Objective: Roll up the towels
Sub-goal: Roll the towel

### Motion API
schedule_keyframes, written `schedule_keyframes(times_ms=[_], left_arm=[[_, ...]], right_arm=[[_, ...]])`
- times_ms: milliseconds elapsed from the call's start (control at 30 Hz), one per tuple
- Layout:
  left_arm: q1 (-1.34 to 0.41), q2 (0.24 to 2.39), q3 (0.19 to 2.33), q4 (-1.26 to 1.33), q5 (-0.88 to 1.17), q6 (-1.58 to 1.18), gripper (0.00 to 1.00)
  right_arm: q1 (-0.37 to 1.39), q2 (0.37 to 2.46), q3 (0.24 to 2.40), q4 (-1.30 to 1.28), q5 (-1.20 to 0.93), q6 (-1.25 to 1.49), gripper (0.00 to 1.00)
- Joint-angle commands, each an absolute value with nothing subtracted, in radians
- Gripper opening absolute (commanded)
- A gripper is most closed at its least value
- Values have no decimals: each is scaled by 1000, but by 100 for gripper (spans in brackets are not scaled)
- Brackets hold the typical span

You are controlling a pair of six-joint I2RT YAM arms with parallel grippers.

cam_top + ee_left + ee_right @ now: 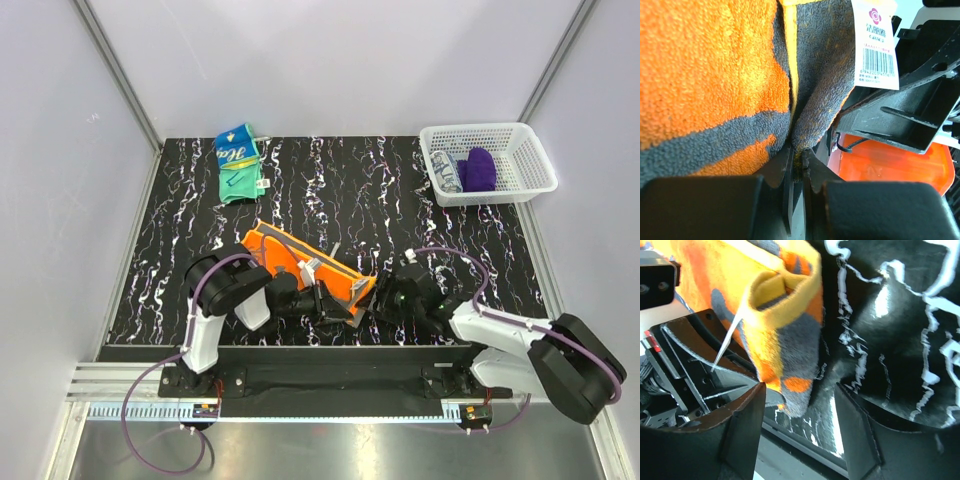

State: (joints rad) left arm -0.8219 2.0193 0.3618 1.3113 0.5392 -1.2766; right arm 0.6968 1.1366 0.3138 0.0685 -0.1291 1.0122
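Note:
The orange towel (pixel 296 262) with dark grey trim lies folded near the table's front edge. My left gripper (pixel 322 303) is shut on its near edge; in the left wrist view the jaws (pixel 799 162) pinch the grey trim of the towel (pixel 705 75), and a white label (pixel 875 45) hangs from it. My right gripper (pixel 385 297) is open at the towel's right end. In the right wrist view the towel's folded corner (pixel 790 340) hangs between the open fingers (pixel 742 427), touching neither. The teal, blue and yellow towel (pixel 240 160) lies crumpled at the back left.
A white lattice basket (pixel 528 178) stands at the back right with a purple cloth (pixel 479 168) and a patterned cloth in it. The table's front edge and metal rail (pixel 805 442) run just below the right gripper. Grey walls enclose the table.

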Motion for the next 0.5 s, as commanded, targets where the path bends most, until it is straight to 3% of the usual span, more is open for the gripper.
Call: schedule_keyframes(times_ms=[0, 133, 467], left_arm=[[-805, 2040, 360, 1539, 552, -1276, 0], [-801, 2049, 374, 1542, 572, -1285, 0], [-787, 2031, 385, 1500, 611, -1269, 6]], right_arm=[[724, 1178, 345, 129, -71, 1029, 64], [742, 1226, 350, 178, -63, 1037, 59], [781, 1305, 376, 201, -41, 1032, 26]])
